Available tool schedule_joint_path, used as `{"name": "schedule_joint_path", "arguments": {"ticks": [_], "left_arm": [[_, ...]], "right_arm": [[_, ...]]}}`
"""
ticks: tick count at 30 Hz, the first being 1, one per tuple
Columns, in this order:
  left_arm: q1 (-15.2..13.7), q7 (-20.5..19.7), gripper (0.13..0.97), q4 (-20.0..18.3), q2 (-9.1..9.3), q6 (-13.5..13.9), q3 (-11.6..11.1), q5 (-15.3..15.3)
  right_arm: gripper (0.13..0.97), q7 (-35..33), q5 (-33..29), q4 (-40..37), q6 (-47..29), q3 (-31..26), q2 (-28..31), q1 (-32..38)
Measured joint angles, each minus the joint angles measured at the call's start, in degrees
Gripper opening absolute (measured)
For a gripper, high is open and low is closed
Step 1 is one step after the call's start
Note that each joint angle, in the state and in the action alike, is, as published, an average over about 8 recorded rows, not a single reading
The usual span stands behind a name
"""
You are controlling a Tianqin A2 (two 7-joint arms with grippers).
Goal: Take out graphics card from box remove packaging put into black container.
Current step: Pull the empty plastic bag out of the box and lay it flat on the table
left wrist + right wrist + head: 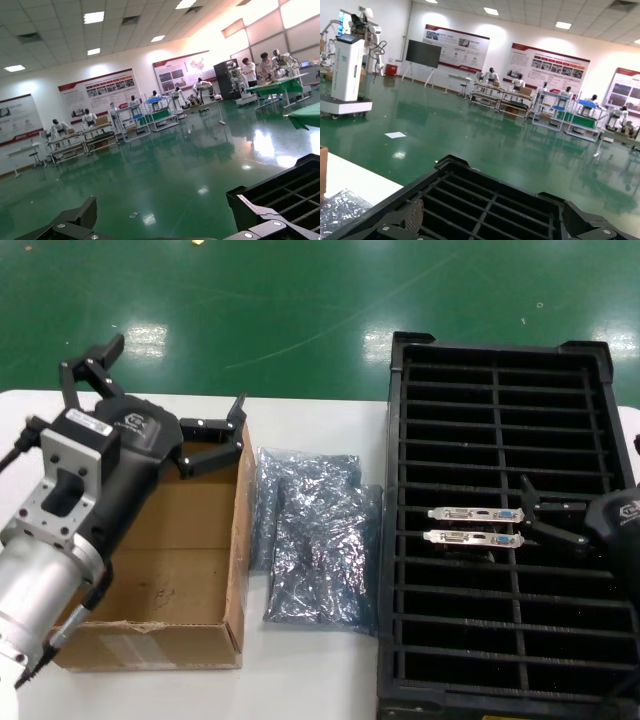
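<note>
The brown cardboard box (190,540) lies on the left of the table, and the part of its floor that shows is bare. My left gripper (176,374) hovers over its far end, open and empty; in the left wrist view (170,220) only green floor shows between the fingers. Crinkly silver packaging (315,540) lies flat between the box and the black container (500,360). Two graphics cards (475,513) (473,537) stand in slots, silver brackets up. My right gripper (528,508) is open right beside those brackets, holding nothing, with the container (485,200) under it.
The white table (320,425) ends just behind the box, with green floor beyond. The container takes the whole right side and its far left corner shows in the left wrist view. A bit of packaging (340,210) and table (355,180) show in the right wrist view.
</note>
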Motion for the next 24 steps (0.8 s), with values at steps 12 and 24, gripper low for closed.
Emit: {"name": "schedule_joint_path", "arguments": {"ticks": [12,24], "left_arm": [[3.8,5.6,0.966,3.3,-0.86,-6.3,2.2,-9.5],[7.7,11.3,0.966,6.5,-1.72,-12.8,4.4,-19.1]], "right_arm": [[0.966,-2.6,5.9,-0.2,3.9,-1.1,0.5,-2.8],[0.966,-5.3,11.8,-0.4,7.8,-2.3,0.9,-5.7]]}}
